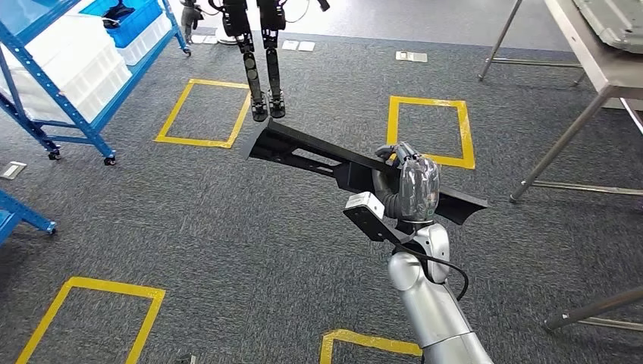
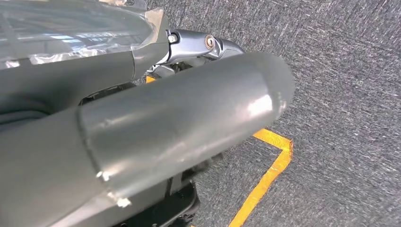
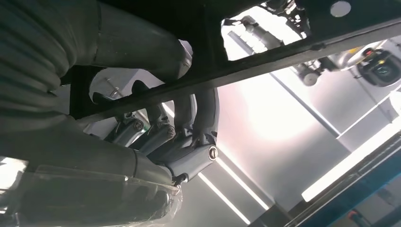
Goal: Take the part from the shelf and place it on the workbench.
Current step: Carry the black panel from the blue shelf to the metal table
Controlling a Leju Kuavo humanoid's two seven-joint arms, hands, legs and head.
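Observation:
In the head view my right hand (image 1: 413, 186) grips a long black part (image 1: 303, 155) near its right half and holds it level above the grey carpet. The part runs from upper left to lower right, past both sides of the hand. In the right wrist view the dark fingers (image 3: 189, 123) curl around a black bar of the part (image 3: 283, 52), with ceiling lights behind. In the left wrist view my left hand (image 2: 142, 123) hangs over the carpet, its thick grey thumb stretched out and nothing in it.
A blue shelf rack (image 1: 68, 98) with white and blue bins stands at the far left. A metal workbench (image 1: 606, 68) on thin legs stands at the far right. Two dark jointed limbs (image 1: 261, 68) hang beyond the part. Yellow tape squares (image 1: 428, 133) mark the carpet.

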